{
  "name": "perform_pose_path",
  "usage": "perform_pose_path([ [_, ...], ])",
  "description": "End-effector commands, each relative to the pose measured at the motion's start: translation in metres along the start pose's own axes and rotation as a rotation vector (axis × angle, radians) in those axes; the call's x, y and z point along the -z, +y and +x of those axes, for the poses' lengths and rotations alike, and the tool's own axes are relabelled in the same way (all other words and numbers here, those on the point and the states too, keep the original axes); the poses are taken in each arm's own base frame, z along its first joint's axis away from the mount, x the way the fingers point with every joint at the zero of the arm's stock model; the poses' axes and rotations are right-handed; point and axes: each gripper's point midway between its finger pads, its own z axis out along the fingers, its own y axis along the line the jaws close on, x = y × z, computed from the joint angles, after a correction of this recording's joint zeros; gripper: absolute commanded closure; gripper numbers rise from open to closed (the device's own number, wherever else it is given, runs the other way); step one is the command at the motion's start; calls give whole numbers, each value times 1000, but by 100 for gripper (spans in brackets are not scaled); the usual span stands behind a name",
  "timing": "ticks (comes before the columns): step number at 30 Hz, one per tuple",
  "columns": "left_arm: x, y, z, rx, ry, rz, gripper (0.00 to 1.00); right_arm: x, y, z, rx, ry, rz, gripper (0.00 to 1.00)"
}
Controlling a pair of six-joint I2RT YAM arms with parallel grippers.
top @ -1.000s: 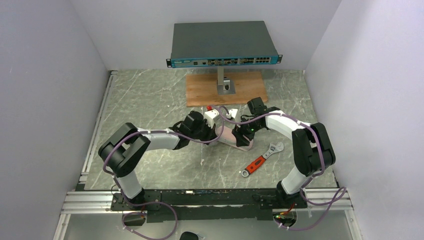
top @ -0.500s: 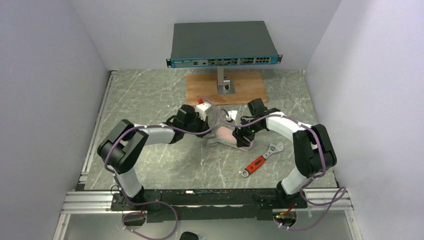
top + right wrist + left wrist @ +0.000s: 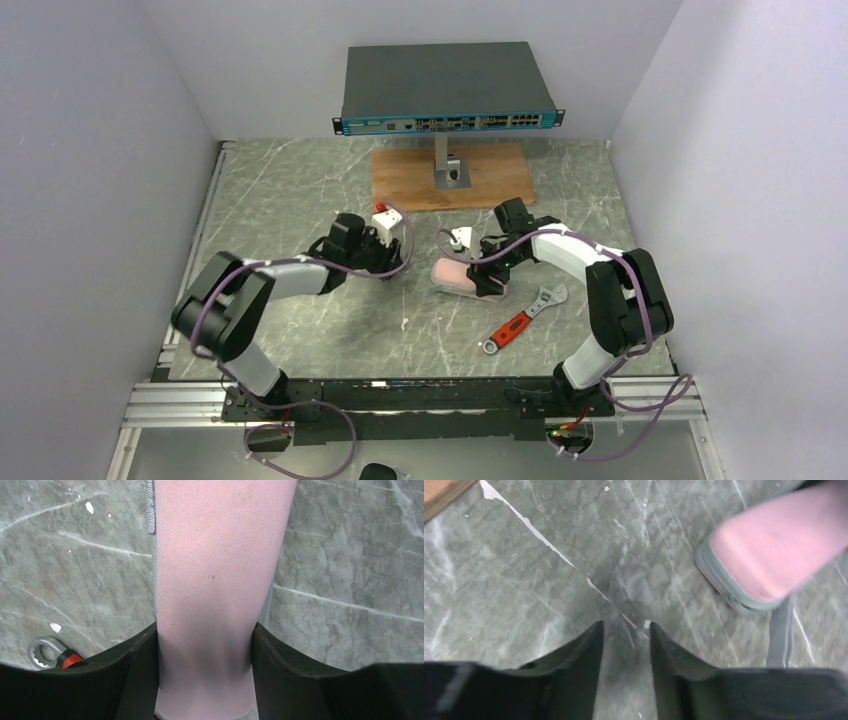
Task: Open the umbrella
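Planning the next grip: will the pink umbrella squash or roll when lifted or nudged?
Probably soft: the umbrella is a fabric-covered roll, so the right end effector clamping its sides may squash it slightly. Its rounded shape could roll if released.

White arm links (image 3: 297, 274), black joints (image 3: 226, 312), looping purple cables (image 3: 404, 252), dark tapered fingers (image 3: 574, 667)
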Motion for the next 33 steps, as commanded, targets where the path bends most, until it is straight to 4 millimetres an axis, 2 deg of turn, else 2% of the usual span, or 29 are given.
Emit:
perform_pose_path([
  [1,44,-20,-51,-268,-175,42,39,-2,29,46,20,183,-115,100],
  [2,54,-21,-49,-335,-177,38,33,-1,27,47,51,185,-116,100],
  [3,64,-24,-52,-396,-198,43,11,0,26,47,77,186,-116,100],
  [4,72,-31,-53,-460,-216,65,2,0,26,47,110,185,-116,100],
  [6,88,-51,-50,-592,-259,158,0,1,27,49,188,184,-124,100],
  [8,94,-77,-35,-672,-237,312,0,1,29,53,257,189,-133,100],
  [9,91,-84,-30,-638,-203,351,0,1,28,54,291,189,-131,100],
  [11,80,-86,-18,-515,-89,398,0,1,26,55,354,188,-131,100],
  [13,79,-99,-4,-456,6,561,0,0,22,54,417,182,-125,100],
  [15,65,-97,5,-416,40,525,0,-1,19,53,475,178,-125,100],
  [17,56,-89,1,-467,-61,414,0,-2,16,52,525,177,-131,100],
  [19,52,-90,-12,-541,-202,322,0,-2,17,54,557,186,-148,100],
  [24,29,-95,-9,-563,-212,284,1,-3,18,57,609,186,-154,100],
  [26,20,-101,-9,-574,-213,299,12,-3,17,55,607,180,-147,100],
  [30,8,-115,-8,-564,-219,339,44,-3,17,52,600,174,-143,100],
  [33,3,-130,-1,-573,-220,370,52,-2,18,53,587,177,-146,100],
])
